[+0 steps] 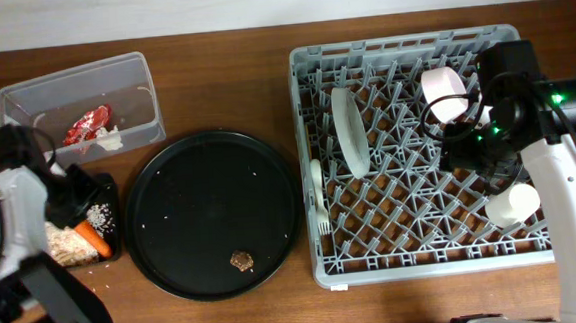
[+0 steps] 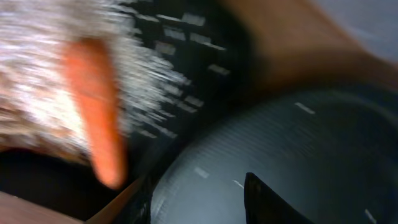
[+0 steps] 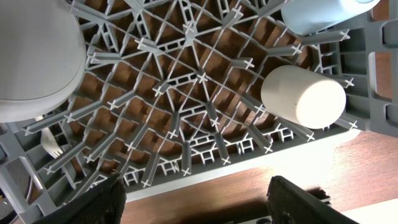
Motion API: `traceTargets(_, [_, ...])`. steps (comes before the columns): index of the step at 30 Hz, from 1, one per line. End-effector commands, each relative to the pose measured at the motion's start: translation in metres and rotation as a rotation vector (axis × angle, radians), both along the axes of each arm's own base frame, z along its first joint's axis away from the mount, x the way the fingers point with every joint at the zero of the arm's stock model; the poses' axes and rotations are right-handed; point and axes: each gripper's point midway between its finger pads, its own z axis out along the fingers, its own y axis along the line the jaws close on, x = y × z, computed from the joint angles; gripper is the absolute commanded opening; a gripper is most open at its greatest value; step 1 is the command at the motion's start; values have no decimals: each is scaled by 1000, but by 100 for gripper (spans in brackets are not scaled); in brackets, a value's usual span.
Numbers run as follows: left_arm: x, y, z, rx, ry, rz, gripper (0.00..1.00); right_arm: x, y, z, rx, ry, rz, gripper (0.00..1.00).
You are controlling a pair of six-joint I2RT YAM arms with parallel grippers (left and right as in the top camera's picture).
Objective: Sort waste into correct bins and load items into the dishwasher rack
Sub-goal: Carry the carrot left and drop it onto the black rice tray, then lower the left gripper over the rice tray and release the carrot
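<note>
The orange carrot [image 1: 93, 236] [image 2: 96, 106] lies on white rice [image 1: 68, 243] [image 2: 37, 87] in the black rectangular bin [image 1: 108, 193]. My left gripper [image 1: 73, 202] hovers over that bin. The blurred left wrist view shows two fingers [image 2: 266, 198], with nothing against them. The red wrapper [image 1: 87, 126] sits in the clear tub [image 1: 73, 89]. A brown chunk [image 1: 241, 259] rests on the round black tray [image 1: 216, 214]. The grey dishwasher rack [image 1: 429, 263] holds the plate [image 1: 349, 128], fork [image 1: 323, 217], pinkish bowl [image 1: 444, 92], small white cup [image 1: 512, 205] [image 3: 303, 96] and blue cup [image 3: 314, 12]. My right gripper [image 3: 196, 202] hangs open and empty above the rack.
Bare wooden table [image 1: 221, 45] surrounds everything. A few rice grains dot the round tray and the table by the black bin. The right arm [image 1: 571, 194] crosses the rack's right side, and the left arm [image 1: 18, 248] runs along the table's left edge.
</note>
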Motion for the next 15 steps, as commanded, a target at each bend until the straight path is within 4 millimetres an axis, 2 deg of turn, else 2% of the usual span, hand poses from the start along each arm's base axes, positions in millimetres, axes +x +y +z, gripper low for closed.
traceTargets(1, [8,-75,26,-77,-35,-193,50,-1,-2,-2,-7,7,2,76])
traceTargets(2, [3,-95,24,-89,-1,-246,57,-1,-2,-2,-7,7,2,76])
traceTargets(6, [-26,-162,3,-115,121,-439,58,-1,-2,-2,-7,7,2,76])
traceTargets(8, [-44,-188,-11,-119,174,-507,59,-1,-2,-2,-7,7,2,76])
traceTargets(11, [-69,-212,-34,-115,239,-568,59,0,-2,-2,-7,6,2,76])
traceTargets(12, [-79,-218,-42,-115,262,-567,63,0,-2,-2,-7,6,3,76])
traceTargets(13, [-100,-229,-62,-112,309,-557,68,0,-2,-2,-7,6,3,76])
traceTargets(15, [-115,-236,-74,-124,332,-557,71,0,-2,-2,-7,6,3,76])
